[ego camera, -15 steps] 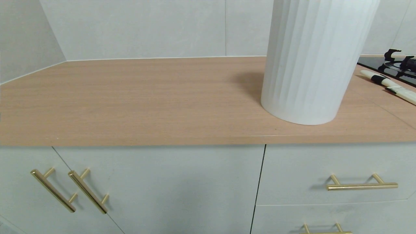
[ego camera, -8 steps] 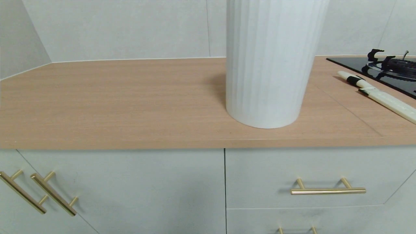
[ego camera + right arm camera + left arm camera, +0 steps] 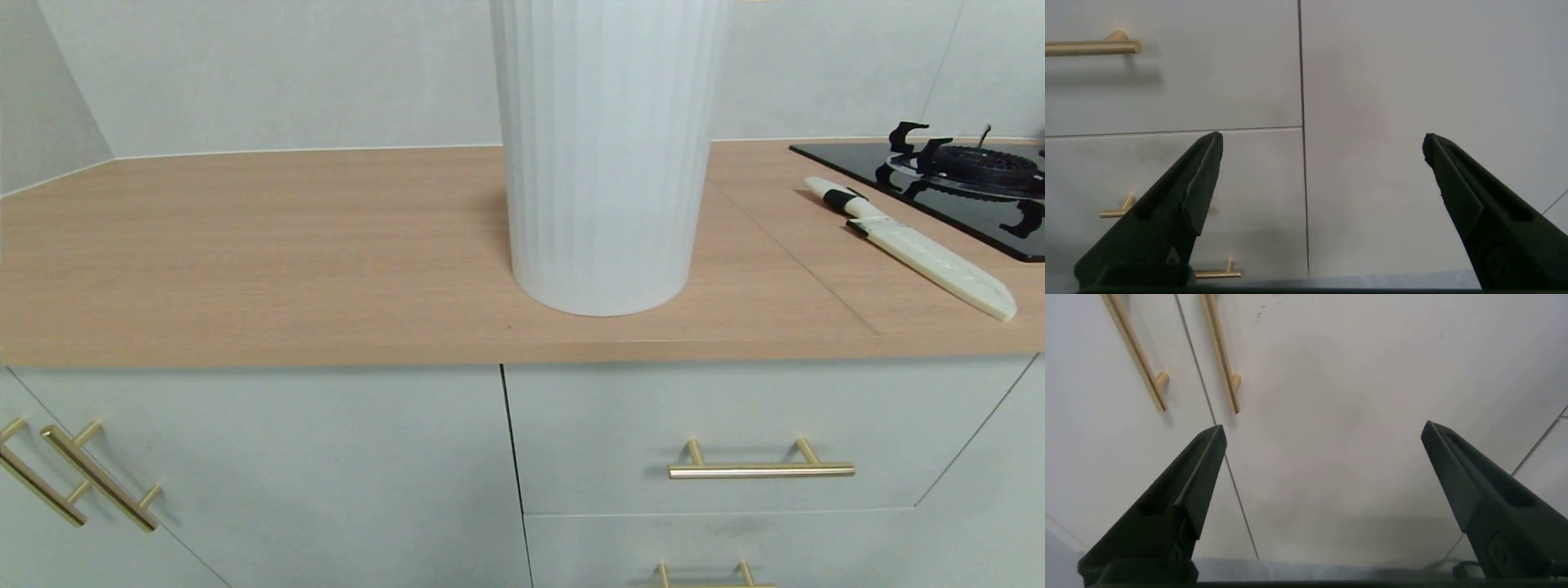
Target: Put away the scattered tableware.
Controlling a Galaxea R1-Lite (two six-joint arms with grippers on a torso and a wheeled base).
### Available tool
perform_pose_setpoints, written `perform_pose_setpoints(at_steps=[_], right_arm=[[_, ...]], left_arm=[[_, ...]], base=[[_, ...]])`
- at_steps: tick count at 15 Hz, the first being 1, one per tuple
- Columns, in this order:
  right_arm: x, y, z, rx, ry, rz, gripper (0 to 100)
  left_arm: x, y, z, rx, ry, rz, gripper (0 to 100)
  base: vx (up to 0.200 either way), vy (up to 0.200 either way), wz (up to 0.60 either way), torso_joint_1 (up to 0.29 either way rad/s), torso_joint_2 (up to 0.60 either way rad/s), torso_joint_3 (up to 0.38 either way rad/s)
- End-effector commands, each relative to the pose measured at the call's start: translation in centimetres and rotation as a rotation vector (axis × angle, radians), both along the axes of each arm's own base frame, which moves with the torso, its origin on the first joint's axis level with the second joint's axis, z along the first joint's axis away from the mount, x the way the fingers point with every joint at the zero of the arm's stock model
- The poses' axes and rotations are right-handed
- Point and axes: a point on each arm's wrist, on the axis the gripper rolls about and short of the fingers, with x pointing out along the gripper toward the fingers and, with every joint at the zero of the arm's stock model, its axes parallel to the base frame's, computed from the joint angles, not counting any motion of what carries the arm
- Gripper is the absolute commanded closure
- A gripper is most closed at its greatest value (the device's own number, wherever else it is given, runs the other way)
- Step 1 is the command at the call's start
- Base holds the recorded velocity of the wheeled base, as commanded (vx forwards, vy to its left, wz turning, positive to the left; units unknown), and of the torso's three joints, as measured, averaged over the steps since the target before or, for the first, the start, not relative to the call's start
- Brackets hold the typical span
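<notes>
A cream knife (image 3: 910, 248) with a black band on its handle lies flat on the wooden counter (image 3: 245, 253), toward the right, beside the hob. A tall white ribbed container (image 3: 606, 155) stands upright near the counter's front edge, left of the knife. My left gripper (image 3: 1323, 437) is open and faces the pale cabinet doors (image 3: 1355, 416) below the counter. My right gripper (image 3: 1319, 147) is open too, facing the drawer fronts (image 3: 1167, 98), with nothing between its fingers.
A black hob (image 3: 939, 175) with a pan support sits at the counter's far right. Gold bar handles are on the cabinet doors (image 3: 98, 486) and on the drawers (image 3: 761, 468). Tiled wall runs behind the counter, with a corner at the far left.
The head camera has swung right: the container now sits mid-picture instead of right, and the whole knife and more of the hob have come into view. Nothing on the counter moved.
</notes>
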Motion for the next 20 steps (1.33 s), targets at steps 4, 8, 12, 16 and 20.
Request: perform_pose_setpoints(at_steps=[4, 8, 12, 16, 20], right_arm=[[0.01, 0.00, 0.00, -0.002, 0.002, 0.000, 0], [0.01, 0.00, 0.00, -0.002, 0.002, 0.000, 0], [0.01, 0.00, 0.00, -0.002, 0.002, 0.000, 0], [0.01, 0.00, 0.00, -0.002, 0.002, 0.000, 0], [0.01, 0.00, 0.00, -0.002, 0.002, 0.000, 0]], left_arm=[[0.00, 0.00, 0.00, 0.000, 0.001, 0.001, 0], [0.00, 0.00, 0.00, 0.000, 0.001, 0.001, 0], [0.00, 0.00, 0.00, 0.000, 0.001, 0.001, 0], [0.00, 0.00, 0.00, 0.000, 0.001, 0.001, 0], [0.00, 0.00, 0.00, 0.000, 0.001, 0.001, 0]], base=[[0.000, 0.000, 0.00, 0.007, -0.04, -0.031], [0.000, 0.000, 0.00, 0.087, -0.28, -0.279], [0.000, 0.000, 0.00, 0.134, -0.52, -0.308], [0.000, 0.000, 0.00, 0.178, -0.46, -0.296], [0.000, 0.000, 0.00, 0.191, -0.48, -0.290]])
